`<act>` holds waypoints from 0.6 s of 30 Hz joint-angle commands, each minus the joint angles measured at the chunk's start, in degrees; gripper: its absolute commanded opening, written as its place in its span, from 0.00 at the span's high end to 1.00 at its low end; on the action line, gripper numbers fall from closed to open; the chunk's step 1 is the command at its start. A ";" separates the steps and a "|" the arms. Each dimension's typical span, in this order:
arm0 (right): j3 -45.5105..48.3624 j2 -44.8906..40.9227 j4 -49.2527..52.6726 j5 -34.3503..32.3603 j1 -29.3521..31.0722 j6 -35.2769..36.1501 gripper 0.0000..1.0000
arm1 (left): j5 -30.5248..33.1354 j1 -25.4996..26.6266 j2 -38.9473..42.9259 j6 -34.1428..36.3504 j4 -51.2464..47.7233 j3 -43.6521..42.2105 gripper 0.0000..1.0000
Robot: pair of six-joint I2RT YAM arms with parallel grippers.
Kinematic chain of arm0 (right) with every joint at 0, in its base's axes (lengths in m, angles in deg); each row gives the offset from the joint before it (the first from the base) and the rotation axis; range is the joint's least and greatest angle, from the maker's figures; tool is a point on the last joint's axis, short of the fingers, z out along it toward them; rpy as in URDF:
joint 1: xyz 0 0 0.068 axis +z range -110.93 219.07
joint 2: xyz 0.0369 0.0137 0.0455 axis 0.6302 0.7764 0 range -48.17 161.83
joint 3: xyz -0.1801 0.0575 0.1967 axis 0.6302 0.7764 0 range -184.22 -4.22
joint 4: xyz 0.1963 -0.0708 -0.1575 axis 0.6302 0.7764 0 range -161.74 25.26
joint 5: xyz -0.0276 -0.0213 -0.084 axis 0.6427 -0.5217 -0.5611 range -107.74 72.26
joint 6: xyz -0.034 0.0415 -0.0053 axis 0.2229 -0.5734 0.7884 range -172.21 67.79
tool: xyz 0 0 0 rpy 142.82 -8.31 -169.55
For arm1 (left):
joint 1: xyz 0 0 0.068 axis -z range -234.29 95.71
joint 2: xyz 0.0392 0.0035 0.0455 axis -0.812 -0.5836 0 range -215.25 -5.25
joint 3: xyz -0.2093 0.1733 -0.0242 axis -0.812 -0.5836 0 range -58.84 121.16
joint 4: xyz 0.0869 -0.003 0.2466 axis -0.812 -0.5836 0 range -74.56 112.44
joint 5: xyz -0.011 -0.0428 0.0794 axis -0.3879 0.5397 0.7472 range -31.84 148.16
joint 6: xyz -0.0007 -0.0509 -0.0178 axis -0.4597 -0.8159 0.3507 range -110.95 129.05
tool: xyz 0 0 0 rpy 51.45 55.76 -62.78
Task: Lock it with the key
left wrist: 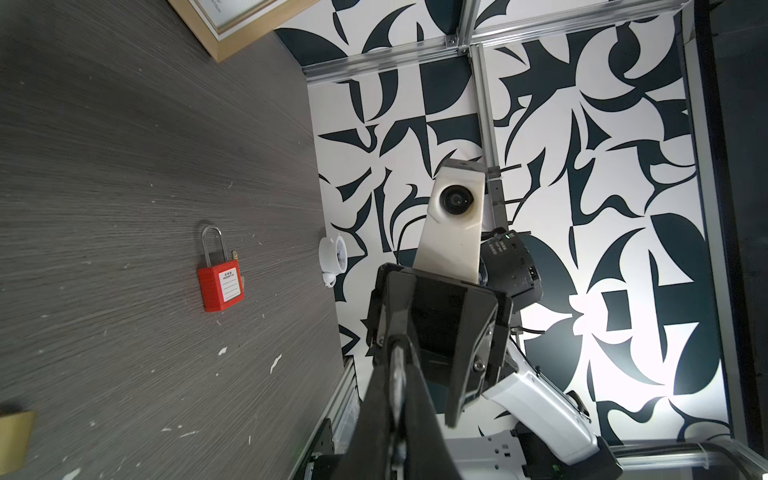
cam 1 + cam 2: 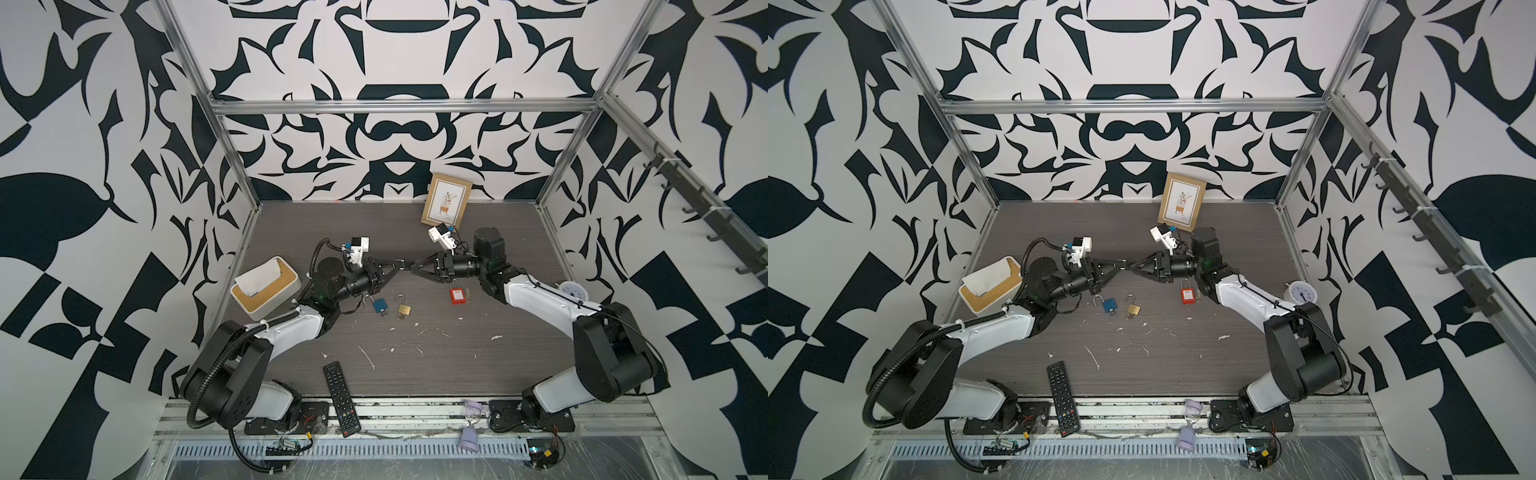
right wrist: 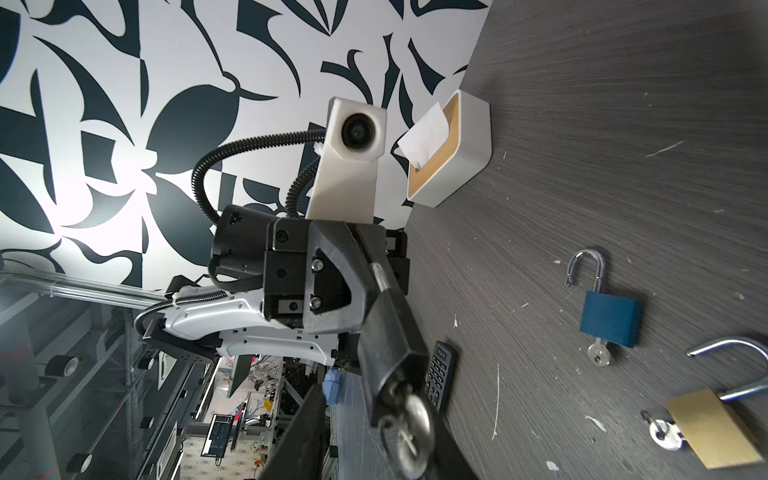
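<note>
Over the grey wood-grain surface, between the patterned walls, your two arms meet tip to tip in mid-air. Your left fingers are clamped tight on the shackle end of the black padlock. Its long axis runs level, straight toward the right arm. The key sticks out of that far end, so your right arm is the nearer one. Your right fingers stand slightly parted about the key's head, with a gap showing on one side. Any turn should probably go about that same axis.
</note>
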 commanded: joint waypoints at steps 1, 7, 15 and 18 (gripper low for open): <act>-0.02 -0.48 -10.77 -0.38 -0.11 -4.70 0.71 | 0.31 0.09 -0.10 -1.12 3.44 0.83 1.00; -1.16 1.36 -14.22 -0.27 -0.24 -7.11 0.73 | 0.20 0.07 0.79 -0.65 3.14 0.39 1.00; 1.19 4.13 -24.79 0.12 -0.26 -14.72 0.70 | 0.42 0.10 1.10 0.14 2.99 0.55 1.00; 3.05 2.63 -24.64 -0.48 -0.83 -14.36 0.70 | -0.06 0.05 0.71 0.43 2.73 0.90 1.00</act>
